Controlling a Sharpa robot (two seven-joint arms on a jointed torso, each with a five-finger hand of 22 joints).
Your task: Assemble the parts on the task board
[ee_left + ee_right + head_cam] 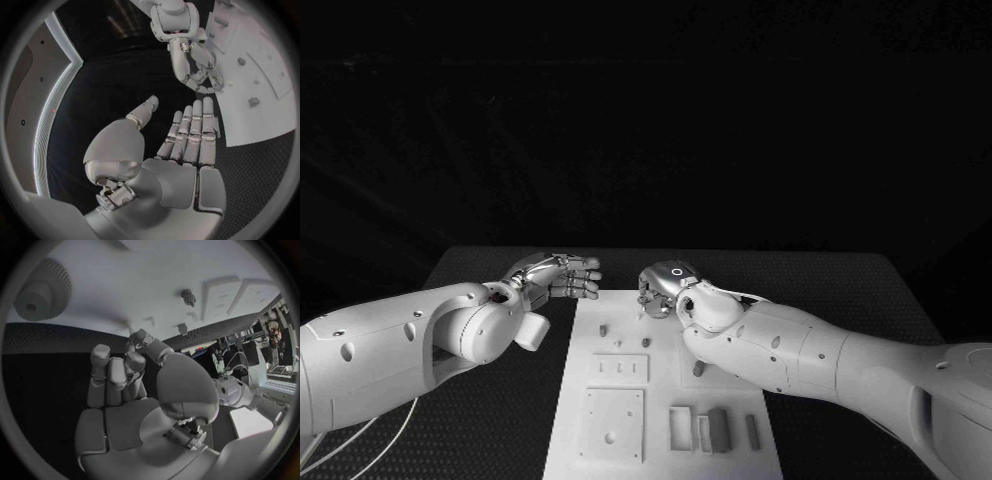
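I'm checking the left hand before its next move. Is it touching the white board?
Apart. In the left wrist view the left hand is open, fingers straight over the black table, with a dark strip showing between its fingertips and the board edge.

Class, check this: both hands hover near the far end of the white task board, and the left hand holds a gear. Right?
Not quite. The left hand holds nothing: the left wrist view shows its fingers straight and bare. The rest stands: both it and the right hand hover near the far end of the white task board.
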